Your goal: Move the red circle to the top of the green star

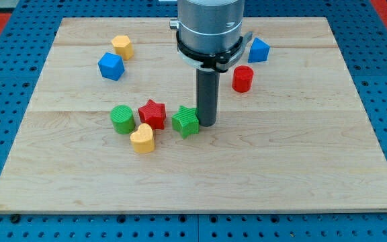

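Observation:
The red circle (242,78) stands right of the board's centre, toward the view's top. The green star (186,121) lies near the middle of the board. My tip (206,124) rests on the board right beside the green star's right side, touching or nearly touching it. The red circle is up and to the right of my tip, apart from it.
A red star (152,113), a green circle (121,119) and a yellow heart (142,139) cluster left of the green star. A blue cube (111,66) and yellow hexagon (122,46) sit at upper left. A blue triangle block (258,50) is beside the arm. The wooden board (314,168) lies on blue pegboard.

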Robot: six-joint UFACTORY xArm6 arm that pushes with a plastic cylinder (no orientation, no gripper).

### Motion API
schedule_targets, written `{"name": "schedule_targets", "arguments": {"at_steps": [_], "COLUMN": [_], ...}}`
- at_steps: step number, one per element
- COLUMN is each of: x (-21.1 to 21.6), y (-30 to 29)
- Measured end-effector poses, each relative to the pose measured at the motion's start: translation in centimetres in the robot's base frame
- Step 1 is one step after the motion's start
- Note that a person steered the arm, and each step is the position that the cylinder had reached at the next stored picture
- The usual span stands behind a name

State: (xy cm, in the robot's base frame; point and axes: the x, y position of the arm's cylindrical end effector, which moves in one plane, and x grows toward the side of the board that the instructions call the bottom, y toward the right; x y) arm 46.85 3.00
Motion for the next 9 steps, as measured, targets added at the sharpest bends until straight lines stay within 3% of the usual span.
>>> {"name": "schedule_targets", "arguments": {"at_steps": [2, 3, 5, 7, 9], "x": [-3.2, -7.5, -8.8, -12.0, -11.5], "y": [12.9, 14.2, 6.6, 5.1, -4.7]}}
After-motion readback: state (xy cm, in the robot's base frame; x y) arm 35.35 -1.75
